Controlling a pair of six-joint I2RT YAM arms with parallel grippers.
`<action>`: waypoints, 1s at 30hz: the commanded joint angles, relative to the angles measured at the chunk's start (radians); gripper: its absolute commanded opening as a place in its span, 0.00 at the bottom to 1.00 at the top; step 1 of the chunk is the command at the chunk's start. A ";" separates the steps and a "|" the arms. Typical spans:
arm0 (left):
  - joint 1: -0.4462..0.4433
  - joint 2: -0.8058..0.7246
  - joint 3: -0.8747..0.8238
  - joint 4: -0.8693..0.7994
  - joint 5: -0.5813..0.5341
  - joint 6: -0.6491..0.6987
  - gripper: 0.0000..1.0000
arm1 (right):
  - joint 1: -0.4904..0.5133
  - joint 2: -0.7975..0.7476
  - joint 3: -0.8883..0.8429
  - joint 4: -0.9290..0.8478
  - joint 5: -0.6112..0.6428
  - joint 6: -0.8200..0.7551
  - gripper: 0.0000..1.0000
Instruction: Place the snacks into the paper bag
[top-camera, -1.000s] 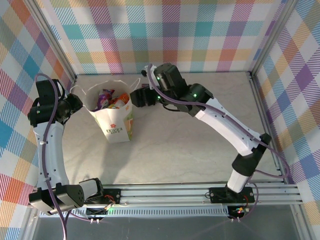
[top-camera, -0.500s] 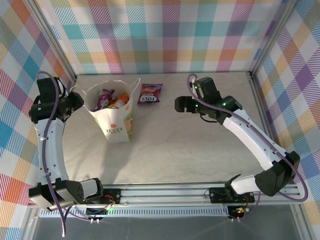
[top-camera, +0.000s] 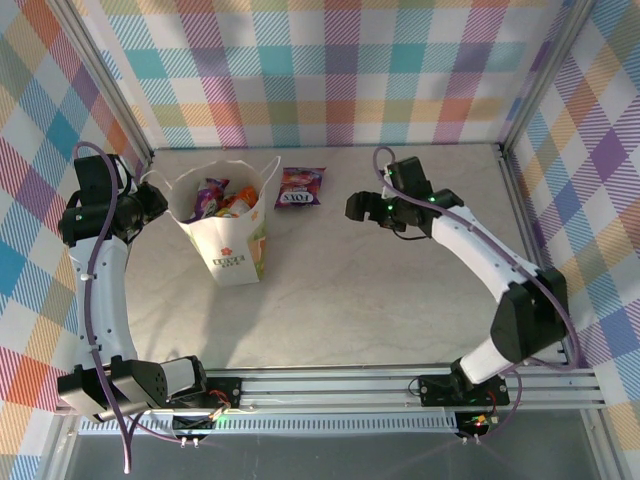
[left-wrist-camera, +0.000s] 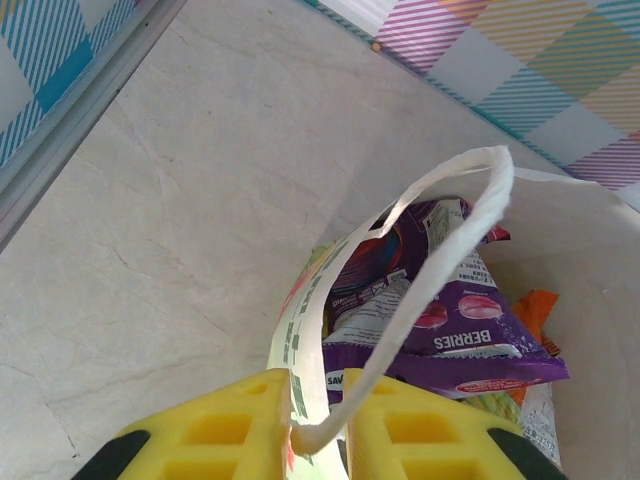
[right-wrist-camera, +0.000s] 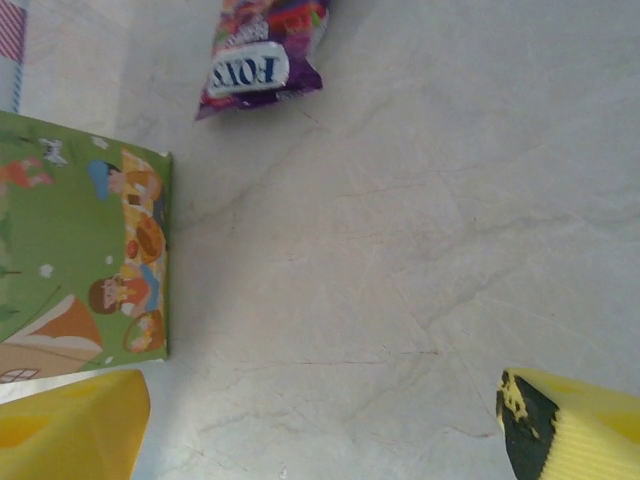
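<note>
The white paper bag (top-camera: 232, 250) stands upright at the back left, its mouth open and several snacks (top-camera: 214, 194) inside. My left gripper (top-camera: 150, 203) is shut on the bag's left rim. In the left wrist view its yellow fingers (left-wrist-camera: 225, 435) pinch the paper bag's wall (left-wrist-camera: 305, 330) and the foot of the cord handle (left-wrist-camera: 440, 260); a purple packet (left-wrist-camera: 470, 330) and an orange one (left-wrist-camera: 535, 305) lie inside. Another purple packet (top-camera: 301, 187) lies flat on the table just right of the bag. My right gripper (top-camera: 357, 207) hangs open and empty to the right of that purple packet (right-wrist-camera: 262, 60).
The bag's printed side (right-wrist-camera: 80, 250) is at the left of the right wrist view, with bare marble table between the fingers. Checked walls and metal frame posts (top-camera: 508, 150) close in the table. A metal rail (top-camera: 400, 385) runs along the near edge.
My right gripper drew back to the right from beside the bag and opened wider; the purple packet now lies uncovered on the table. The left gripper still holds the bag.
</note>
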 joint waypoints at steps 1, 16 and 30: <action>0.018 -0.001 0.003 0.012 0.007 0.020 0.21 | -0.010 0.075 0.077 0.053 -0.072 0.016 0.89; 0.019 -0.006 -0.016 0.003 -0.004 0.031 0.21 | -0.010 0.359 0.286 0.062 -0.141 0.061 0.91; 0.019 -0.003 -0.017 -0.002 -0.025 0.037 0.22 | -0.010 0.547 0.454 0.050 -0.174 0.084 0.93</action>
